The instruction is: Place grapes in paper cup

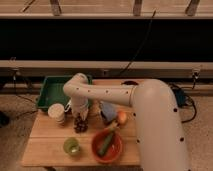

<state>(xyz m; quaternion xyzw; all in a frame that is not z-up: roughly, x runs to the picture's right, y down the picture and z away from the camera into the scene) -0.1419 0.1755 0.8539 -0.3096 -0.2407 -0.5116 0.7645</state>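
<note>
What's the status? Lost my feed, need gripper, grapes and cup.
Gripper down on grapes. Grapes on table, beside paper cup. Nothing between them.

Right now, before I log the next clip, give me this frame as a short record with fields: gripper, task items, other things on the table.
gripper: down directly over the grapes, right of the paper cup
grapes: on the wooden table, not in the cup
paper cup: upright, left of the grapes
green cup: front of table
orange bowl: holds a green vegetable
green tray: back left
task status: not yet done
</note>
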